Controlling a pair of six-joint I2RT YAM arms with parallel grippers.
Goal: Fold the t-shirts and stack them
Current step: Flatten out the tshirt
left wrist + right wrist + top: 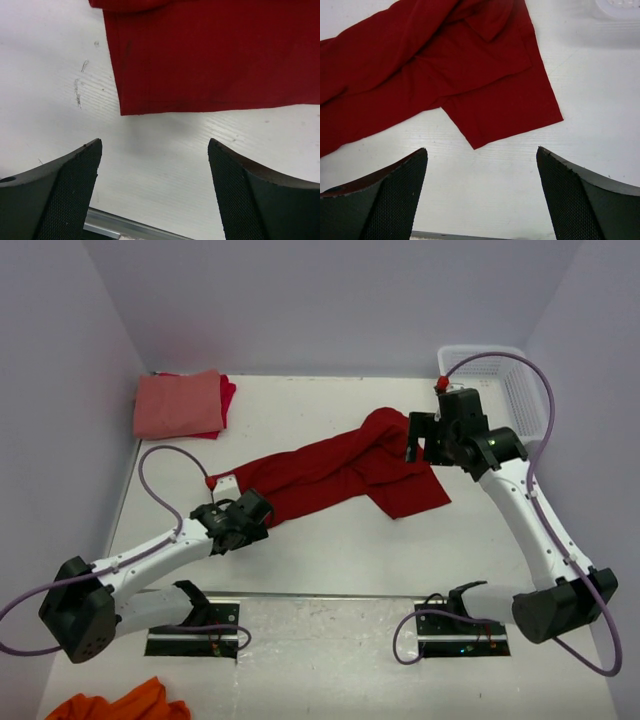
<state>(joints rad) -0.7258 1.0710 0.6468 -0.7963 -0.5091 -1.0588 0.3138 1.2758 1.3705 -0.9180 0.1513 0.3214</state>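
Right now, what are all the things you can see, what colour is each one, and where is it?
dark red t-shirt: 1, dark red, unfolded, stretched across the middle of the table
salmon-pink t-shirt: 1, salmon-pink, folded, far left corner
brighter red t-shirt: 1, bright red, peeking out from under the pink one
basket: 1, white, far right corner
orange cloth: 1, orange, near left, in front of the arm bases
table: 1, white, under the shirts and basket
left tool: 1, black, open, by the dark shirt's left end
right tool: 1, black, open, by its right end
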